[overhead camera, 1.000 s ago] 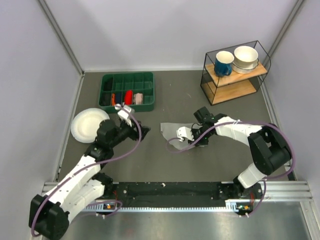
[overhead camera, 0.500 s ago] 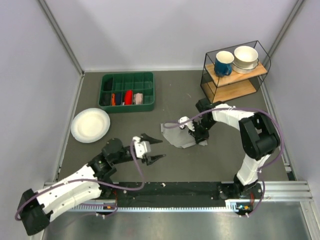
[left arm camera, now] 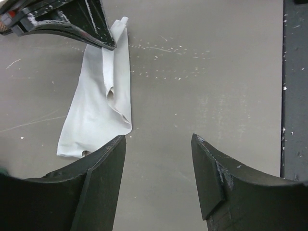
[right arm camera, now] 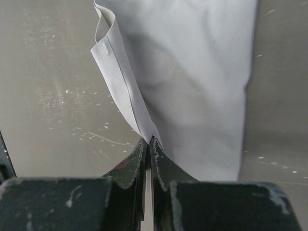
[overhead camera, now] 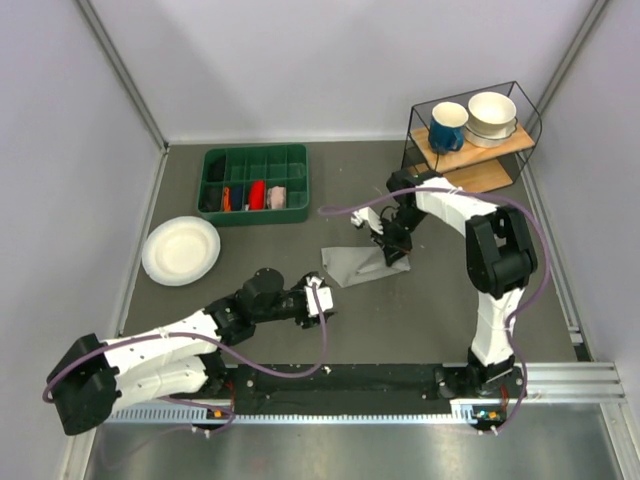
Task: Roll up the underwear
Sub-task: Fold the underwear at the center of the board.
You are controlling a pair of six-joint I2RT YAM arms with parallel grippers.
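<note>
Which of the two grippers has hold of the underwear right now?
The right gripper: its jaws are shut on a raised edge of the underwear. The left gripper stands open beside it, holding nothing.

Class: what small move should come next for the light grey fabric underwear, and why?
Probably move the open left gripper to the free end of the light grey fabric underwear and pinch it: the right gripper is shut on the opposite edge, this end lies unheld.
</note>
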